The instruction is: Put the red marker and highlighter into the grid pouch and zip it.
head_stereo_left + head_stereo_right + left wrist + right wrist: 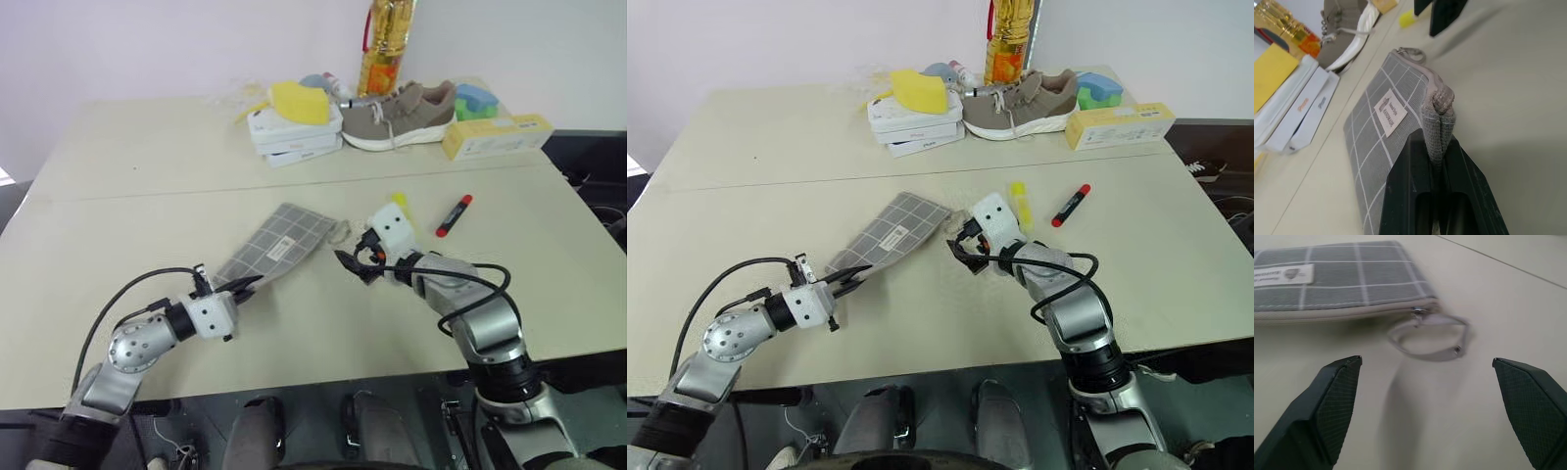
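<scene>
Pouch-opening step, by the look of it. Low in the left of the head view, left gripper (247, 285) pinching the near corner of the grid pouch (279, 240), black fingers pressed together on the folded grey cloth, seen close up in the left wrist view. Near the middle of the frame, right gripper (355, 262) spread wide, holding nothing, hanging just beside the far end of the pouch. Straight ahead of those open fingers in the right wrist view, zip pull (1427, 335) lying flat on the table (147, 166) as a grey loop, with the zip looking shut along the edge there. Just past the right gripper, right of centre, highlighter (1020, 205) lying on the table, partly hidden in one head view. A bit farther right, red marker (454, 214), well apart from the pouch. Both pens not yet inside. Next move, most likely: bring the open fingers onto the loop, close on it, then pull it along while the left side holds the pouch steady.
</scene>
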Robot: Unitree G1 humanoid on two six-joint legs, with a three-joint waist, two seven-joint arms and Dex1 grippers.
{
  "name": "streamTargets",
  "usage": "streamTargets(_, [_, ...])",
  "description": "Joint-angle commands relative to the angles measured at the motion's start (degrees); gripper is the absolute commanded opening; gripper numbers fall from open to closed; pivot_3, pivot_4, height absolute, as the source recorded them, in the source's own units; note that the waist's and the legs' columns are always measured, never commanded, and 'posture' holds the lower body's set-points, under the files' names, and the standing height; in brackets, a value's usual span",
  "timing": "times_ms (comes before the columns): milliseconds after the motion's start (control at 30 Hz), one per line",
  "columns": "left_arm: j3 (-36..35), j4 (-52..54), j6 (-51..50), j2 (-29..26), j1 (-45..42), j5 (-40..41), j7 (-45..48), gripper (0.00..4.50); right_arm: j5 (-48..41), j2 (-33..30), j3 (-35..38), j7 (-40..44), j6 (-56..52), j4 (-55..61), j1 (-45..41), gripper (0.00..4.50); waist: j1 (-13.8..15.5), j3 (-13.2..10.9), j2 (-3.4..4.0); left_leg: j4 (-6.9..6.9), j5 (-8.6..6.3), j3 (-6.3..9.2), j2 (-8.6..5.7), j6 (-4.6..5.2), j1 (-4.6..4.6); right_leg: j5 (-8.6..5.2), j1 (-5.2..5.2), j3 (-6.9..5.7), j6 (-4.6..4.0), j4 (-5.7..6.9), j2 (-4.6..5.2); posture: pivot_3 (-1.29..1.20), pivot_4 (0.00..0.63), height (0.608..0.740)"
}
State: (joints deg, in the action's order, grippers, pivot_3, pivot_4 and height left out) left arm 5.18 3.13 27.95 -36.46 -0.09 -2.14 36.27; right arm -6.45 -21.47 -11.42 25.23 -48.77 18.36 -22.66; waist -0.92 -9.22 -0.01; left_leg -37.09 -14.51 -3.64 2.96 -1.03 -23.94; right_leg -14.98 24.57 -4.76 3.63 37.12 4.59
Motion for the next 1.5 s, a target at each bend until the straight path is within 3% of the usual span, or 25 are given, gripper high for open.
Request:
streamTargets(33, [-0.8,1.5,0.2,0.5,-1.3,2.6,0.5,0.0,1.7,0.3,-1.4,-0.7,3.0,-0.7,-1.4,4.47,0.1,0.0,-0.01,0.0,0.0,-0.01,0.0,0.0,0.0,0.0,0.0,0.0,0.0,0.0,0.0,0.0,0.15,0.74])
streamTargets(267, [-0.8,2.6,0.0,1.1,-0.9,3.3,1.0,0.0,3.4,2.6,-1.0,-3.4,5.5,-6.9,-3.6,4.47,0.2,-0.1,-0.14,-0.04,0.01,-0.08,-0.01,0.0,-0.01,0.01,-0.02,0.0,0.01,0.0,0.02,0.0,0.15,0.74])
streamTargets(333, [-0.9,2.9,0.1,1.1,-0.6,3.2,0.9,0.0,3.4,3.3,-0.4,-3.9,6.2,-8.4,-4.1,3.94,0.2,-0.1,-0.14,-0.04,0.01,-0.08,-0.01,0.0,-0.01,0.01,-0.02,0.0,0.01,0.0,0.02,0.0,0.15,0.74])
streamTargets(400, [-1.0,3.2,-0.2,1.2,-0.4,3.2,0.7,0.0,3.2,3.5,-0.2,-3.6,7.7,-8.7,-4.2,3.06,0.2,-0.1,-0.14,-0.03,0.01,-0.08,-0.01,0.0,-0.01,0.01,-0.02,0.0,0.01,0.0,0.02,0.0,0.15,0.74])
streamTargets(567, [-1.2,3.4,-0.5,1.5,-0.1,2.9,0.1,0.0,2.9,3.7,-0.3,-3.3,7.8,-7.9,-4.2,0.4,0.2,-0.1,-0.14,-0.03,0.01,-0.09,-0.01,0.0,-0.01,0.01,-0.02,0.0,0.01,0.01,0.02,0.0,0.15,0.74])
streamTargets(600, [-1.1,3.4,-0.6,1.7,-0.1,2.8,0.0,0.0,2.9,3.7,-0.5,-3.2,7.8,-7.7,-4.2,0.04,0.2,-0.1,-0.14,-0.04,0.01,-0.09,-0.01,0.0,-0.01,0.01,-0.02,0.0,0.01,0.01,0.02,0.0,0.15,0.74])
streamTargets(833, [-0.2,2.2,-3.0,3.5,-1.5,1.3,-1.2,0.0,3.5,1.3,-4.9,0.7,6.8,-1.8,-3.6,0.04,0.2,-0.1,-0.14,-0.05,0.01,-0.09,-0.01,0.0,-0.01,0.01,-0.03,0.0,0.01,0.02,0.02,0.0,0.15,0.74])
streamTargets(1500, [5.9,-4.2,-9.3,17.1,-11.3,-7.6,-9.8,0.0,6.8,-4.2,-16.2,10.5,6.2,9.7,-5.9,0.04,0.3,-0.1,-0.26,-0.24,0.02,0.03,-0.06,0.0,0.0,0.02,-0.12,-0.02,0.03,0.11,-0.01,0.0,0.15,0.74])
